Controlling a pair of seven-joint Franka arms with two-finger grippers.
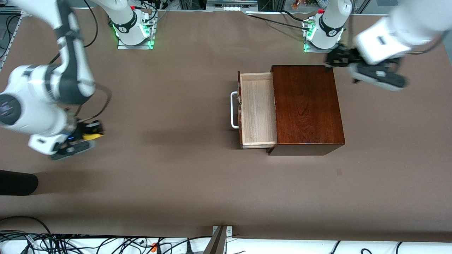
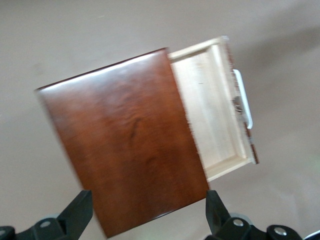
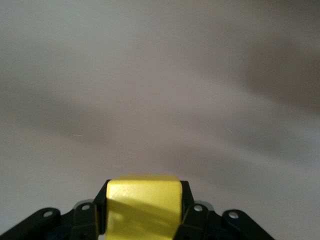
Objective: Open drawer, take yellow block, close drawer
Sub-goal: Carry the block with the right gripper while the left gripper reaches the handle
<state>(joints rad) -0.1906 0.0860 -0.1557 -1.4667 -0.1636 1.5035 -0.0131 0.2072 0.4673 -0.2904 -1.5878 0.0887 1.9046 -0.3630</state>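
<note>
The drawer [image 1: 257, 109] stands pulled out of the dark reddish-brown box [image 1: 306, 106], toward the right arm's end of the table. Its pale interior shows nothing inside, and its white bar handle [image 1: 233, 110] is free. My right gripper [image 1: 92, 131] is shut on the yellow block [image 1: 92, 129] over bare table near the right arm's end; the block fills the space between the fingers in the right wrist view [image 3: 144, 205]. My left gripper [image 1: 332, 60] is open and empty, up over the box's corner nearest the left arm's base. The left wrist view shows the box [image 2: 125, 140] and drawer [image 2: 212, 105] below.
A black rounded object [image 1: 17, 183] lies at the table's edge at the right arm's end, nearer to the front camera than the right gripper. Cables and a metal bracket [image 1: 220, 240] run along the table's near edge.
</note>
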